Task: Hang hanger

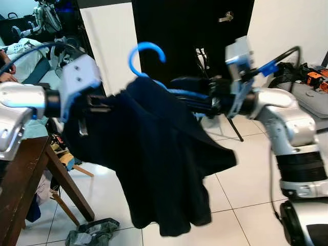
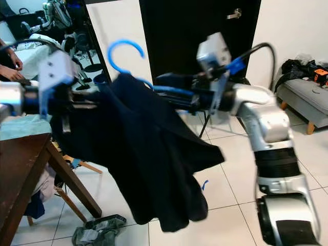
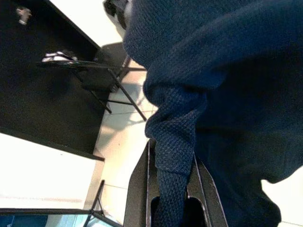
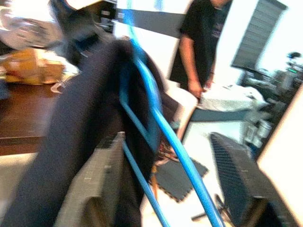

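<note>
Hidden and cut-off parts

The hanger point(image 1: 154, 66) is largely covered by the dark garment point(image 1: 154, 164); the desk point(image 1: 20, 174) is cropped at lower left.

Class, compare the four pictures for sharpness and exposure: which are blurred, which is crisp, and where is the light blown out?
Left eye view: the blue hanger and left gripper are motion-smeared. Left wrist view: crisp knit on the dark garment; the tiles glare white. Right wrist view: soft throughout, with washed-out background and a blurred person behind the hanger.
</note>
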Controlling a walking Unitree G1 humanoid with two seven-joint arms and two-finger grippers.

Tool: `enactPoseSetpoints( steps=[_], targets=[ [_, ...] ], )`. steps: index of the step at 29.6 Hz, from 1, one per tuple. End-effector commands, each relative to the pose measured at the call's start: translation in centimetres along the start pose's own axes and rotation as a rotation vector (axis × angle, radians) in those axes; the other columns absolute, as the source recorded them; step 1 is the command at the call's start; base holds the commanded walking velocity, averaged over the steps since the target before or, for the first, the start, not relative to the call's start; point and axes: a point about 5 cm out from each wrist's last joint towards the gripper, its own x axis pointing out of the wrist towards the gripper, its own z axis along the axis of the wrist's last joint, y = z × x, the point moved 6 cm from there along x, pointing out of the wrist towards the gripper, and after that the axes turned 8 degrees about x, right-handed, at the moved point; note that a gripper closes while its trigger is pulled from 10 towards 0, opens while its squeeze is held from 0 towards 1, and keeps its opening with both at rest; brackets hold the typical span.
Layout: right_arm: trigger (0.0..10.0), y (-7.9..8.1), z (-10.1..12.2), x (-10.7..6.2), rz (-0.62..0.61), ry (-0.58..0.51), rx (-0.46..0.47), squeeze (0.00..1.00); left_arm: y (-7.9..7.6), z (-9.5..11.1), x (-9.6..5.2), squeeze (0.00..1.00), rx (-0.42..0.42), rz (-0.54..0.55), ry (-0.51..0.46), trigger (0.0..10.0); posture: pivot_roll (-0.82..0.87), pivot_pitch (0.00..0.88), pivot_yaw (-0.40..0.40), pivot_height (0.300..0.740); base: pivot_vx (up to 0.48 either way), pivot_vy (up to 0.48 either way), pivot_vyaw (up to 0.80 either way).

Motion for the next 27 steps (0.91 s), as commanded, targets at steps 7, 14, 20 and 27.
enactPoseSetpoints(
  steps=[7, 14, 20, 27],
  targets=[
    [10.0, -4.3, 0.4, -4.7, -0.252, 0.000, -0.029, 1.00, 1.9, 0.0, -2.3, 0.00, 0.022, 0.026, -0.012, 0.0, 0.01, 0.000, 0.091, 0.740, 0.000, 0.000, 0.00],
    [10.0, -3.8, 0.8, -6.3, -0.230, -0.082, 0.053, 1.00, 2.6, -0.8, -2.9, 0.00, 0.083, 0.008, 0.042, 0.0, 0.01, 0.000, 0.094, 0.740, 0.000, 0.000, 0.00],
    [10.0, 5.5, -4.9, -5.1, 0.225, 0.040, 0.280, 0.30, 4.7, 1.0, -2.9, 0.00, 0.172, 0.059, 0.016, 0.0, 0.02, 0.000, 0.095, 0.740, 0.000, 0.000, 0.00],
    [10.0, 7.7, -4.7, -3.9, 0.330, -0.025, 0.347, 0.00, 5.5, 1.7, -2.8, 0.00, 0.201, 0.081, -0.007, 0.0, 0.02, 0.000, 0.096, 0.740, 0.000, 0.000, 0.00]
  ],
)
